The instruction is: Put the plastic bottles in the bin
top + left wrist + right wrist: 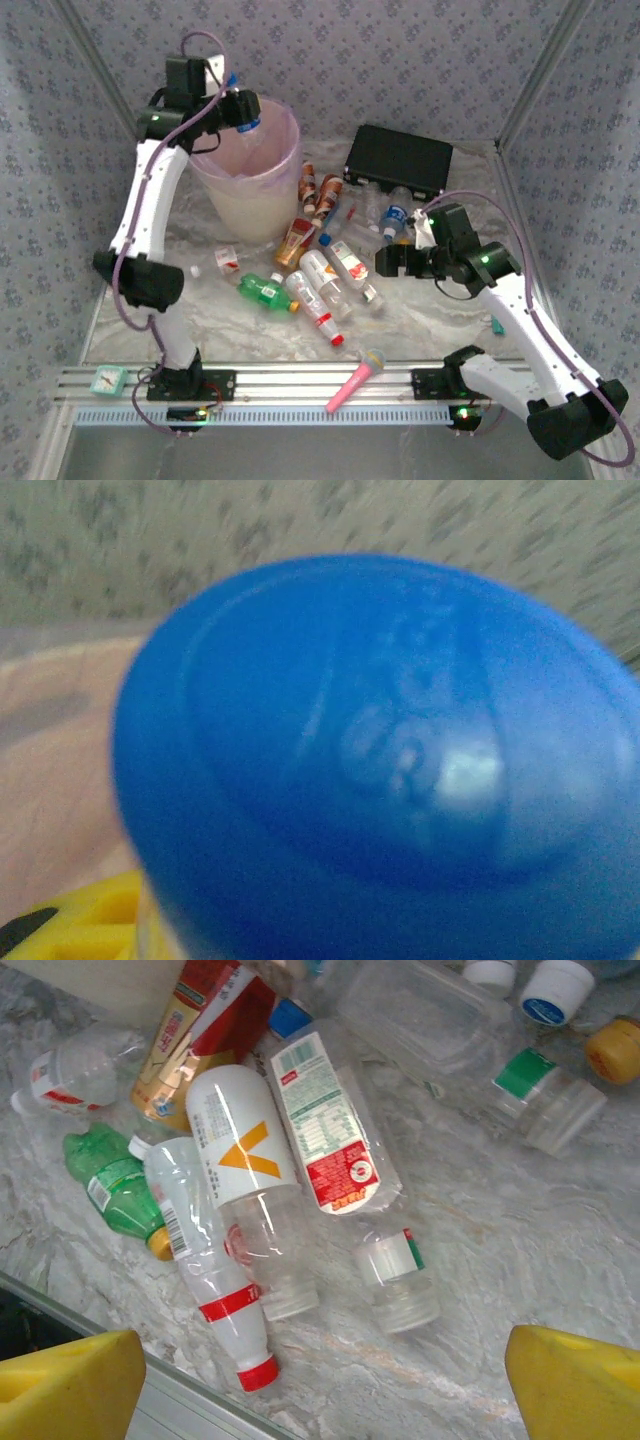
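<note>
While the left gripper (243,112) hangs over the bin (292,135), it's clamped on a blue-capped bottle (250,126). In the left wrist view the blue cap (380,750) sits right at the lens, with one yellow finger (95,920) at the lower left and pink bin wall behind. That bottle is above the rim, not in yet.

Right gripper (392,262) is spread wide with nothing in it, hovering over the pile; see the right wrist view (322,1360).

Progress: early.
- Can't tell if anything is inside the bin; the interior reads pale with no clear bottle shape.
- The bulk of the plastic bottles lie on the table (440,320), right of the bin and in front of it.
- Near group: green bottle (262,290) (110,1185), red-capped bottle (322,320) (215,1280), white-labelled bottle (240,1140), and a clear one with a red-and-white label (325,1120). All are lying down, touching or overlapping.
- Far group: orange-brown bottles (318,188) just beside the bin, plus clear ones along the front of the black case (400,160).
- The pink microphone (355,380) near the front rail isn't part of the job.

My read: one bottle is about to drop, and roughly ten are left. The right arm is well placed for the near cluster, but the overlap could make a clean single pick awkward.
</note>
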You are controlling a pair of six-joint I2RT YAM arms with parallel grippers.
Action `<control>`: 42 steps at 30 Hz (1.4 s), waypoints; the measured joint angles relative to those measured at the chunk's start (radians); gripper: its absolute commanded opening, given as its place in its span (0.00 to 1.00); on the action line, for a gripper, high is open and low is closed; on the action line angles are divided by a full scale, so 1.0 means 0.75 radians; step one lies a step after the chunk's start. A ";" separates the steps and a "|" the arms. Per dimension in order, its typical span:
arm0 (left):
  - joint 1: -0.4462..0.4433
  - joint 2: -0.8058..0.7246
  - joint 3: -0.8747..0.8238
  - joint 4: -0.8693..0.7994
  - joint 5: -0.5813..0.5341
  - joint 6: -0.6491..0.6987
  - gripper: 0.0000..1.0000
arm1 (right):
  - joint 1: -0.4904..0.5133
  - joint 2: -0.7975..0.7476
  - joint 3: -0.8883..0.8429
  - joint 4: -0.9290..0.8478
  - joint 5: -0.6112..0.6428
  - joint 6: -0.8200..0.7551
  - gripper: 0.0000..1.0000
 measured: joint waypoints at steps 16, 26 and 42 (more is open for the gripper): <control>-0.023 0.306 0.039 -0.288 -0.148 0.255 0.00 | -0.002 0.048 -0.045 -0.040 0.055 -0.001 0.92; -0.067 0.371 -0.072 -0.283 -0.158 0.319 0.37 | -0.007 0.065 -0.084 -0.018 0.056 -0.001 0.92; -0.065 0.383 -0.076 -0.285 -0.158 0.347 0.90 | 0.000 0.075 -0.138 0.006 0.090 -0.005 0.95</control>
